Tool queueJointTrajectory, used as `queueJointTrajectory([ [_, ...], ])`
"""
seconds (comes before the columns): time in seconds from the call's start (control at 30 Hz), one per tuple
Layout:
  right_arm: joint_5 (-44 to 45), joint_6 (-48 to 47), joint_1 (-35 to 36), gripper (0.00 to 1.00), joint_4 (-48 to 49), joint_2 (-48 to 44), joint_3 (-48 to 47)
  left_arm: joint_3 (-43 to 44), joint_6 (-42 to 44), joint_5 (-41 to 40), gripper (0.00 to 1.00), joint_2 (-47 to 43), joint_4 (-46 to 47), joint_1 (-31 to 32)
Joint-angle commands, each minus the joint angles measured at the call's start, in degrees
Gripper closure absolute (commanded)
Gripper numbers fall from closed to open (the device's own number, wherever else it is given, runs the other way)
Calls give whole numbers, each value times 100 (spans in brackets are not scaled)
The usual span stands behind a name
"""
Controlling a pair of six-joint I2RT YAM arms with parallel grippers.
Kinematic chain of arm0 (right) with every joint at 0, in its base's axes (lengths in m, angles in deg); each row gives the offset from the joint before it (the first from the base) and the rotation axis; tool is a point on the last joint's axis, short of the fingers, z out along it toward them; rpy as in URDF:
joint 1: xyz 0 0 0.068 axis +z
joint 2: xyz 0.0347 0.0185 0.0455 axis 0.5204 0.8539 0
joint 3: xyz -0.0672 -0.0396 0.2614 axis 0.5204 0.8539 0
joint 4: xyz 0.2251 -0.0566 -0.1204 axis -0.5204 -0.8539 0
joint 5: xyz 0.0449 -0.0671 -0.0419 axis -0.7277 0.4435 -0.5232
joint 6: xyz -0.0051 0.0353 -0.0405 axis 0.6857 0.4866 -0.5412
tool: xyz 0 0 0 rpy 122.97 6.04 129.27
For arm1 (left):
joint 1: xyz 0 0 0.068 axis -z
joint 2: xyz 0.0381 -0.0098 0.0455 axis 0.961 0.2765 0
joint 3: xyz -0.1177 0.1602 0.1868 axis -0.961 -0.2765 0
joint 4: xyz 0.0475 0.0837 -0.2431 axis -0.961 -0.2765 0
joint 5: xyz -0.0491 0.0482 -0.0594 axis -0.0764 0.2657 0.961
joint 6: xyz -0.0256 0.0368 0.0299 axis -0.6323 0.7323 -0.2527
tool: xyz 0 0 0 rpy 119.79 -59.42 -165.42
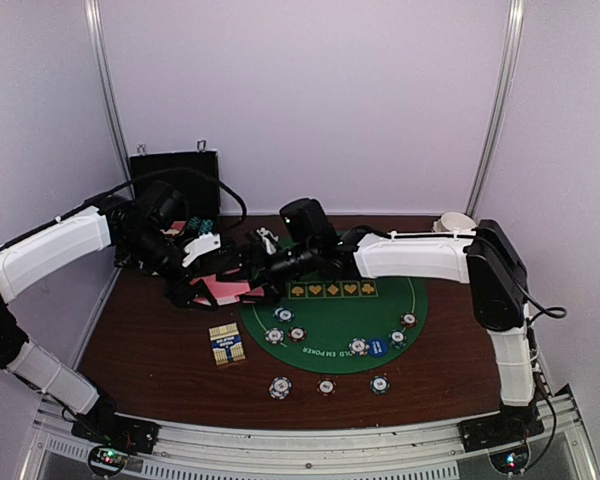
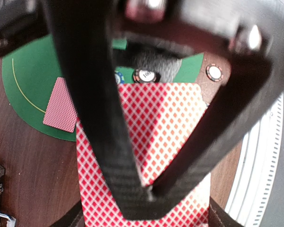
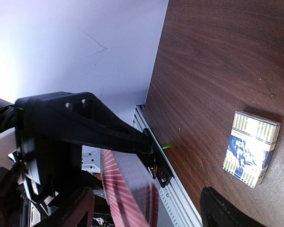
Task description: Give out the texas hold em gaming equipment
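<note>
Pink-backed card deck (image 2: pixel 165 118) is clamped in the shut left gripper (image 2: pixel 142 198), above the table (image 1: pixel 150 350). The right gripper (image 3: pixel 142 210) stands wide, the deck's free edge between its fingers, holding nothing. Risk: it pinches several cards or pulls against the left clamp, so cards bend, fan or drop. Beyond the left gripper a single card (image 2: pixel 61 104) lies on the green mat (image 2: pixel 28 75), poker chips (image 2: pixel 146 75) past the deck. A card box (image 3: pixel 251 149) lies near the right gripper, and both arms crowd one spot.

Chips (image 1: pixel 297 334) on mat (image 1: pixel 335 318), card box (image 1: pixel 226 345) left
</note>
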Motion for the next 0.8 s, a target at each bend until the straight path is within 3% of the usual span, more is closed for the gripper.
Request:
queueJointTrajectory([
  [0.0, -35, -150, -65, 25, -198, -434, 155, 62, 8, 146, 100, -77, 173, -36],
  [0.6, -83, -329, -221, 82, -723, -834, 363, 63, 37, 121, 100, -87, 153, -36],
  [0.77, -92, -265, -258, 92, -674, -949, 419, 82, 37, 110, 100, -56, 153, -41],
])
